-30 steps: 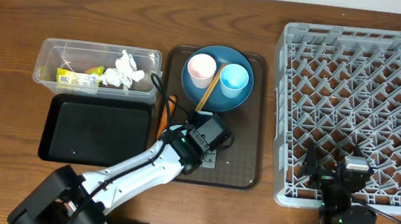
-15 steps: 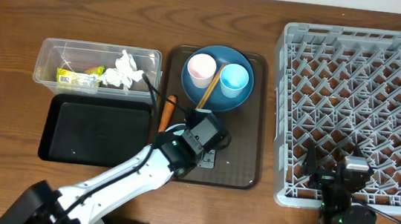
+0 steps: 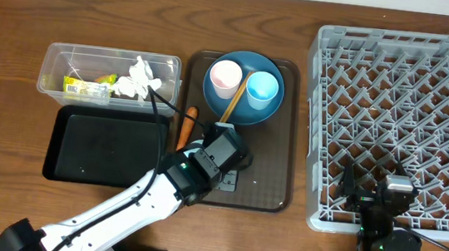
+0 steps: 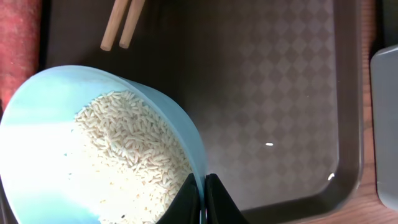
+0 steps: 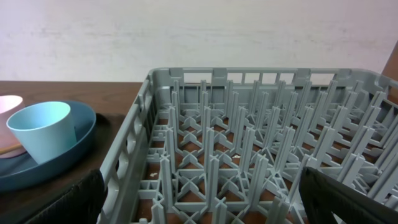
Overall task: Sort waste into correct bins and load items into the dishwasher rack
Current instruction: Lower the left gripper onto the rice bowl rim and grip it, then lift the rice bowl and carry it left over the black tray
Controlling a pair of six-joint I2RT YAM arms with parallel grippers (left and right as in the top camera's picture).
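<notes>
Left jaws pinched shut on the light blue bowl (image 4: 43,143) rim, rice (image 4: 130,146) inside; right jaws gaped empty at the rack's (image 5: 249,155) six o'clock.

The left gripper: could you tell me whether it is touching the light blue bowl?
Touching. The left wrist view shows the left gripper shut on the rim of the light blue bowl, a finger either side.

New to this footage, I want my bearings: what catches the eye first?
The big grey rack fills the right side. Over the dark brown tray, the left gripper, jaws shut, pinches the rim of a light blue bowl holding white rice. Beyond it sits a dark blue plate.
</notes>
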